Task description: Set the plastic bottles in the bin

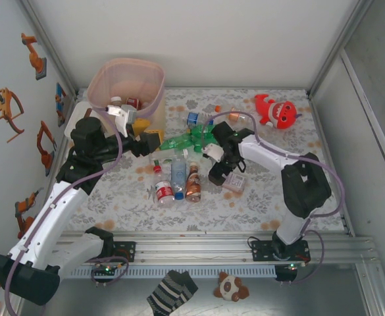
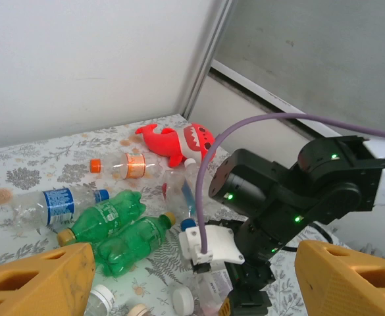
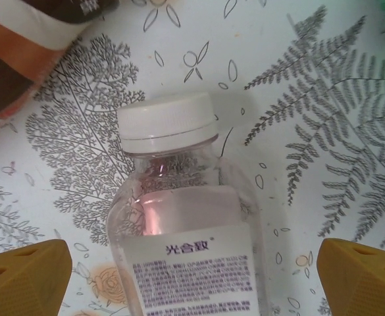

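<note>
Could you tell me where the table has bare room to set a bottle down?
Free: the near strip of table in front of the lying bottles; the far right corner beside the red plush toy. Crowded: centre, around the green bottles.

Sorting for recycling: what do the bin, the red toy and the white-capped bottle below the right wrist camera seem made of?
Bin: smooth translucent pink plastic, by its see-through wall. Red toy: probably plush fabric, matte and rounded. White-capped bottle: clear glossy plastic, the cloth's pattern showing through; label looks like printed film or paper.
</note>
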Controlling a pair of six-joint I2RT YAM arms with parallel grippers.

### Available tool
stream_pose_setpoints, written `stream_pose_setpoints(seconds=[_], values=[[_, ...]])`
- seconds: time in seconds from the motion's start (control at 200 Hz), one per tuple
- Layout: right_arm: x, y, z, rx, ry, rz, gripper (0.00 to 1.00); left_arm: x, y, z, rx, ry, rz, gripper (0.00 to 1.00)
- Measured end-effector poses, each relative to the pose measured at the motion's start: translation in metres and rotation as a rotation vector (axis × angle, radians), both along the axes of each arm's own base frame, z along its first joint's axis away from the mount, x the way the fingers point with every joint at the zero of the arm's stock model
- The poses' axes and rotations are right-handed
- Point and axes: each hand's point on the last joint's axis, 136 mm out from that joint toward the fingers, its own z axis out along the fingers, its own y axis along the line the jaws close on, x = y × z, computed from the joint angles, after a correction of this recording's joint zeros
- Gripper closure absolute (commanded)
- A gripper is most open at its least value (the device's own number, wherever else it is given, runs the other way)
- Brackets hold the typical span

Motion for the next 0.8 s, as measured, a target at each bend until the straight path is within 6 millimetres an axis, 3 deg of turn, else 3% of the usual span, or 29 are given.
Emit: stream_pose_setpoints(seconds=[0.22,0.391,0.571,0.801], values=[[-0.003,-0.003,-0.026,-0.067,0.042,0.017,0.07,0.000,0.000,0.000,0.001,0.000,0.003,0.21],[-0.003,-0.007,-0.036,-0.097,0.060,0.019,0.17,0.000,0.000,0.000,0.001,0.000,0.003,0.21],[-0.004,-0.007,-0.038,-0.103,0.066,0.016,0.29,0.000,-0.001,-0.001,0.002,0.001,0.002,0.22],[-0.005,-0.003,-0.028,-0.068,0.055,0.015,0.29,0.001,-0.005,-0.004,0.006,0.011,-0.008,0.22]])
